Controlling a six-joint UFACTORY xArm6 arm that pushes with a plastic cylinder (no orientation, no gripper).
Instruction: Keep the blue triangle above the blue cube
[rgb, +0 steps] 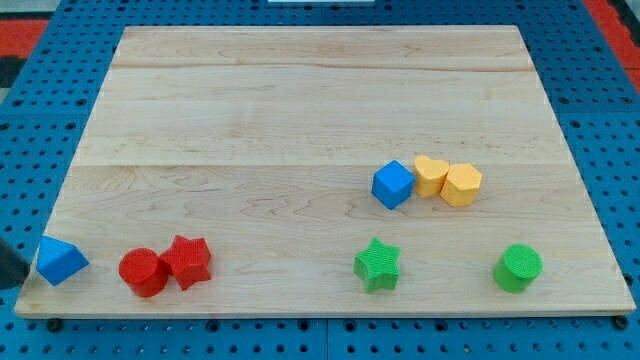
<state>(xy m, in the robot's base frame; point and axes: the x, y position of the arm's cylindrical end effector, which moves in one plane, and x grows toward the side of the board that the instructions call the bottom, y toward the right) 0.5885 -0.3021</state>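
The blue triangle (60, 260) lies at the board's bottom left corner. The blue cube (393, 185) sits right of the middle, touching a yellow heart (431, 175). The triangle is lower in the view than the cube and far to its left. A dark shape at the view's left edge looks like my rod, and my tip (12, 284) is just left of the blue triangle, close to it or touching it.
A yellow hexagon (461, 185) touches the heart's right side. A red cylinder (143, 272) and a red star (187, 262) sit together right of the triangle. A green star (377, 264) and a green cylinder (518, 268) lie near the bottom edge. The wooden board (300, 100) rests on blue pegboard.
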